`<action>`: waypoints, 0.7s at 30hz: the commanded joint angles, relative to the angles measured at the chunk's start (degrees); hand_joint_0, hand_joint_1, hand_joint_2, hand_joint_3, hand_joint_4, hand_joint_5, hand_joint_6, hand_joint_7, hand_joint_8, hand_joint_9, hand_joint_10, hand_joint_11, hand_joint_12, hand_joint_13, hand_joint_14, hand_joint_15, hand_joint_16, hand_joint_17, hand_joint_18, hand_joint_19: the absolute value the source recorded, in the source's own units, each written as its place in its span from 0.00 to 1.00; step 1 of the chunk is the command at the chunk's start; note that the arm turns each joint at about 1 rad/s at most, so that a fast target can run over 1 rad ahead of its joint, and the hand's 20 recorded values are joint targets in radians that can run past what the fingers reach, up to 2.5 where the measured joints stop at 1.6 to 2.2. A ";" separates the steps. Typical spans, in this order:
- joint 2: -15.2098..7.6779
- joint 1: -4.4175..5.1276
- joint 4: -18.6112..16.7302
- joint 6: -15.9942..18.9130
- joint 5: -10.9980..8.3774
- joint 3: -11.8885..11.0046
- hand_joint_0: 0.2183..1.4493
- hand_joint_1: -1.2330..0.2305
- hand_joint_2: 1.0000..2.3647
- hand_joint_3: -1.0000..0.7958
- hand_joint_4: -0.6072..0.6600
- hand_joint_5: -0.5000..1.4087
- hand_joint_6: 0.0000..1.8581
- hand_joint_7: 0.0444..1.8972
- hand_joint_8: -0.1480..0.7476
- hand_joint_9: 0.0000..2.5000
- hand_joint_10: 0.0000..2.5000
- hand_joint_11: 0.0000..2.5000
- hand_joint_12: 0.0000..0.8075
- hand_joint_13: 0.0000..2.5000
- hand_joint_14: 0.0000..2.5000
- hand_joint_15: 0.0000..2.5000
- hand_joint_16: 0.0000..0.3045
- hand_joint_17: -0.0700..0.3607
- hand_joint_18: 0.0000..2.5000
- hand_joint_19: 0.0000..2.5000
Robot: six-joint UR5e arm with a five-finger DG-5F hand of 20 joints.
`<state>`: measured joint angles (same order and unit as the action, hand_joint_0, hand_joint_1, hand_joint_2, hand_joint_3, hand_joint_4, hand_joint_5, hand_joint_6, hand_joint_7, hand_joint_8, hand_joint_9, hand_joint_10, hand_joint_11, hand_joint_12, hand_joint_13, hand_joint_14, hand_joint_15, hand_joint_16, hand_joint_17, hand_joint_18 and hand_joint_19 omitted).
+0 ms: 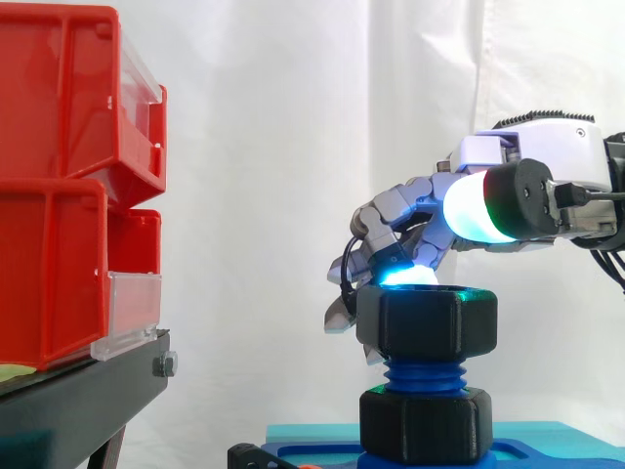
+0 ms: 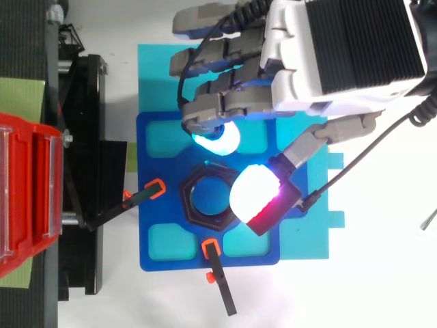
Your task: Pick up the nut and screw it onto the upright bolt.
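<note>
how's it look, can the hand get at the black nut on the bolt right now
Likely yes: the hand sits right over the nut, apparently touching its top rim. Nothing stands between them, and the nut rides high on the blue bolt.

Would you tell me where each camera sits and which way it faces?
Side view: beside the work, level, facing the nut on the bolt; the robot hand reaches in from the right.
Top view: overhead, looking down on the plate; the robot hand reaches in from the upper right.
Shared: nut, robot hand, red bins.
</note>
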<state>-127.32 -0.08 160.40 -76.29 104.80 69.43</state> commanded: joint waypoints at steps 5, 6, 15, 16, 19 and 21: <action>-0.03 -0.62 0.09 0.00 1.11 -0.79 0.25 0.74 0.00 0.28 0.67 0.24 0.27 0.62 0.45 0.36 0.00 0.00 0.30 0.25 0.00 0.00 0.07 0.28 0.11 0.00; 0.06 -0.62 0.09 0.00 1.11 -1.14 0.24 0.74 0.00 0.28 0.68 0.24 0.27 0.57 0.44 0.34 0.00 0.00 0.31 0.24 0.00 0.00 0.08 0.29 0.10 0.00; -0.03 -0.18 -0.26 -0.09 1.38 -2.46 0.23 0.76 0.00 0.28 0.64 0.19 0.27 0.33 0.40 0.26 0.00 0.00 0.34 0.18 0.00 0.00 0.10 0.32 0.05 0.00; -0.03 -0.01 -0.26 -0.09 1.38 -2.37 0.23 0.76 0.00 0.28 0.64 0.19 0.27 0.33 0.40 0.25 0.00 0.00 0.34 0.17 0.00 0.00 0.10 0.33 0.05 0.00; -0.03 0.70 0.01 -0.26 1.20 -2.37 0.23 0.77 0.00 0.28 0.64 0.20 0.27 0.34 0.41 0.24 0.00 0.00 0.35 0.17 0.00 0.00 0.10 0.33 0.04 0.00; -0.03 1.22 0.53 -0.26 0.94 -2.37 0.23 0.77 0.00 0.28 0.64 0.20 0.27 0.34 0.41 0.24 0.00 0.00 0.35 0.16 0.00 0.00 0.11 0.33 0.04 0.00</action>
<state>-127.35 0.40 160.39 -76.49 106.06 67.06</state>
